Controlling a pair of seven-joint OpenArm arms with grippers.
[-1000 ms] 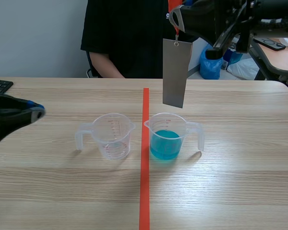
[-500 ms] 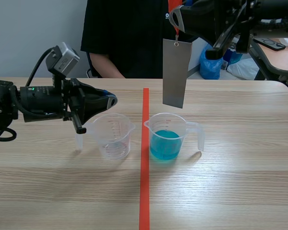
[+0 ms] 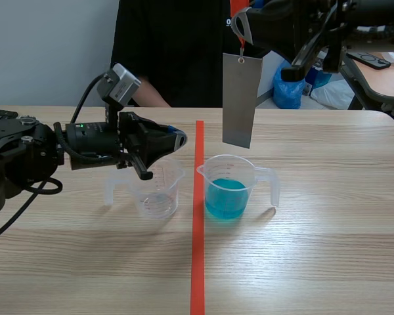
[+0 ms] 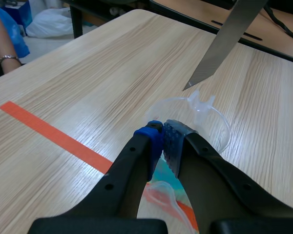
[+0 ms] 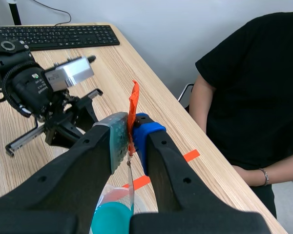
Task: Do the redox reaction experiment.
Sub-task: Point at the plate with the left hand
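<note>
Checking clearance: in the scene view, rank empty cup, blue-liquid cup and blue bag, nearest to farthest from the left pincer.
1. Empty measuring cup, just below the left pincer.
2. Blue-liquid measuring cup, across the tape line.
3. Blue bag, beyond the table.

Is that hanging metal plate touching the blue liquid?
Apart. In the scene view the metal plate, hanging by its orange strap, ends above the cup, with bare table between; the blue liquid sits even lower.

The scene view looks from the robot's side across the table (image 3: 328, 262) toward a seated person (image 3: 177, 52). The left wrist view sits low over the table, the right high above; all share the blue-liquid measuring cup (image 3: 228, 187)
</note>
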